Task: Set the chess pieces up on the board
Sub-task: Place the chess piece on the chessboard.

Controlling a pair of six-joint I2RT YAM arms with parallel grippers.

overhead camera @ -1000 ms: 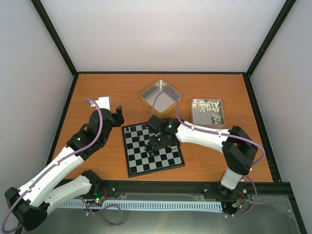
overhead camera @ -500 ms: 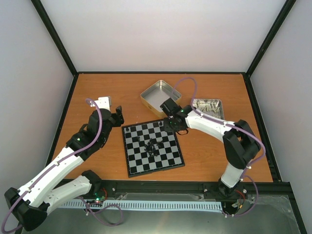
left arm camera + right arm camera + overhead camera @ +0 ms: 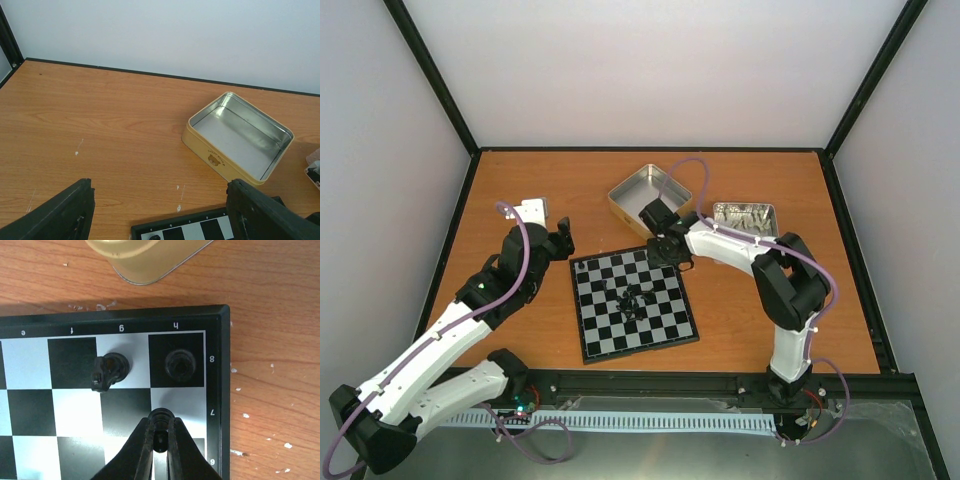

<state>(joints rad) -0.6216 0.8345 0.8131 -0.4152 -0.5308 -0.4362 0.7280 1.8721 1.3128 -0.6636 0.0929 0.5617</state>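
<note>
Right gripper [image 3: 160, 436] pinches a tiny black pawn [image 3: 161, 418] over the black-and-grey checked board [image 3: 224, 390]; left gripper [image 3: 161, 212] gapes, empty. Two corner pieces [image 3: 180, 365] stand; black heap [image 3: 630, 297] mid-board waits.

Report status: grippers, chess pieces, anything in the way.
Left gripper open, beside small black-and-grey chessboard. Right gripper shut on tiny black chess piece at square h7. Two black pieces adjacent; no obstacle seen.
</note>
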